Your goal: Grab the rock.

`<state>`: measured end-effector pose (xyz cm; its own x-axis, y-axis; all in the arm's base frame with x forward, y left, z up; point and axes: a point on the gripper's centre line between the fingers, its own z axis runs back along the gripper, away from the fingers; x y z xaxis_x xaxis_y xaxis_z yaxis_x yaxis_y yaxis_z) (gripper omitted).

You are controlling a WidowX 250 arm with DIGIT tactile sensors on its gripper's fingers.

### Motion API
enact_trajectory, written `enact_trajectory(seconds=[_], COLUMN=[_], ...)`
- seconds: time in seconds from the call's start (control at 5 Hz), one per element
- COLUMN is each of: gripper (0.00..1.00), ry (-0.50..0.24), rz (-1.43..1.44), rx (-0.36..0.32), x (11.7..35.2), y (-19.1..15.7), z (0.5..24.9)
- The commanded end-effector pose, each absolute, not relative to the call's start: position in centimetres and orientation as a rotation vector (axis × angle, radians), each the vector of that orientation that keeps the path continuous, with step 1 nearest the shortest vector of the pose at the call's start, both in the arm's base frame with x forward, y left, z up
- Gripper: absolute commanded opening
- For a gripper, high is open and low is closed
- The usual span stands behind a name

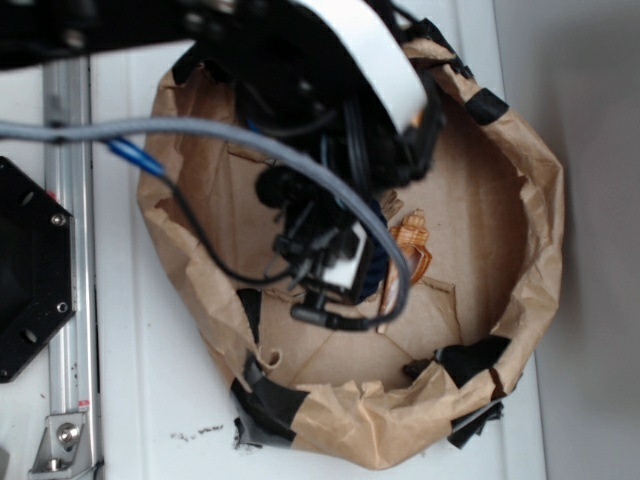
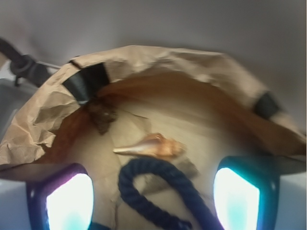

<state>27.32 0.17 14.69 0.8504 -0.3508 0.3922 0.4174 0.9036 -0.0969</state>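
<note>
The gripper [image 2: 152,201] hangs with its 2 fingers [image 2: 67,201] spread wide and empty over a dark blue rope [image 2: 144,191], beyond which lie a shell [image 2: 153,146] and, by the paper nest's [image 2: 43,120] far-left wall under black tape [image 2: 86,81], the dark rock [image 2: 101,114].

Black arm [image 1: 330,150], white band, grey cable [image 1: 200,130]

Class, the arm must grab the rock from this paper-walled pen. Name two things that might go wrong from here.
1. The open end effector faces the shell and rope; the rock lies further off, so it may close on the wrong thing.
2. The rock sits against the paper wall near black tape; fingers may snag the paper.
</note>
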Motion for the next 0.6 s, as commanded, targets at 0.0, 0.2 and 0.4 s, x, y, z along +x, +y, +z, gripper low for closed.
enact_trajectory(seconds=[0.0,0.2,0.4], gripper=[1.0,1.0,1.0], ry=[-0.37,-0.359,-0.384], rz=[-0.567,-0.633,-0.7], rx=[-0.096,-0.112,-0.121], x=[28.6,29.0,29.5], y=[-3.2,-4.5,-6.6], z=[10.3,7.6,6.7])
